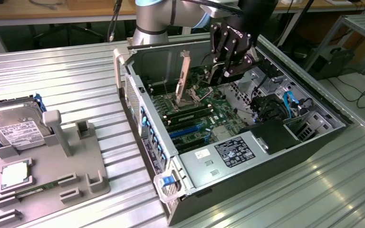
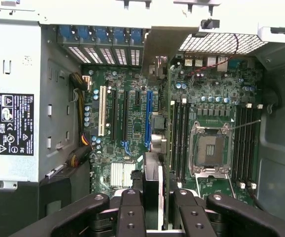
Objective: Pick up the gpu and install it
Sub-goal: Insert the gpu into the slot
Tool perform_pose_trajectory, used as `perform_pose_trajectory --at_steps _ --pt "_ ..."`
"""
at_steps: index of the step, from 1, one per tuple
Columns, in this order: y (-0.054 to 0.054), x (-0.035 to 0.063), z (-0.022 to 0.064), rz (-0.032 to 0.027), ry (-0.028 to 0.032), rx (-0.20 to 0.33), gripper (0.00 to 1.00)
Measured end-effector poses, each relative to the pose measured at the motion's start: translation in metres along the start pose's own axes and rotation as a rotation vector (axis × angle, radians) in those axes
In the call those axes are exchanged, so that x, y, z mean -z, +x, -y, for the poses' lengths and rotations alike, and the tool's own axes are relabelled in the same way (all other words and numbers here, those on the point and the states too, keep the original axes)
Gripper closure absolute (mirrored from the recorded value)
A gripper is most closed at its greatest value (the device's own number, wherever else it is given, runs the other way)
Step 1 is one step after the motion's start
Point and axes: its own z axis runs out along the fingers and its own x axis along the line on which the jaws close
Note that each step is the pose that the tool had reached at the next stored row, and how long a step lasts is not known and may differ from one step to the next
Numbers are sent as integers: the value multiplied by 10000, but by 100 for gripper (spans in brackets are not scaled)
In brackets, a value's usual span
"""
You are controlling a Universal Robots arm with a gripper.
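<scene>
Gripper (image 1: 225, 71) hangs inside the open case (image 1: 334, 124), above the motherboard (image 1: 198, 118), fingers clamped on the gpu (image 1: 184, 76). The card stands on edge, pale bracket upright, over the slots (image 2: 125, 121) and not yet seated. It looks light and stiff, though fragile: bare circuitry and an edge connector that won't forgive a skewed push. Its top edge, where the fingers (image 2: 130, 217) pinch it now, seems the safest hold.
</scene>
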Motion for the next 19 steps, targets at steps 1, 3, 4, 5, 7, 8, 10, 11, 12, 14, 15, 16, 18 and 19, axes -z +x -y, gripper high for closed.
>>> perform_pose_trajectory --at_steps 1,3,4,5,7,8,10,11,12,14,15,16,18,19 --pt "0 -4 0 0 0 0 72" --pt "0 -14 0 -1 0 0 72" --pt "0 -18 1 -1 -1 0 72" --pt "0 -22 1 0 0 0 72" --pt "1 -30 1 0 0 0 72" --pt "1 -33 1 0 0 0 72" --pt "1 -42 1 -1 0 0 72" --pt "1 -46 2 -1 -1 0 72" --pt "1 -50 2 -1 -1 0 72" --pt "1 -59 2 -1 0 0 72" --pt "1 -63 2 -1 0 0 72" --pt "1 -66 2 0 0 0 72" --pt "2 -73 3 -1 -1 0 72" --pt "2 -79 3 -2 -1 0 72"
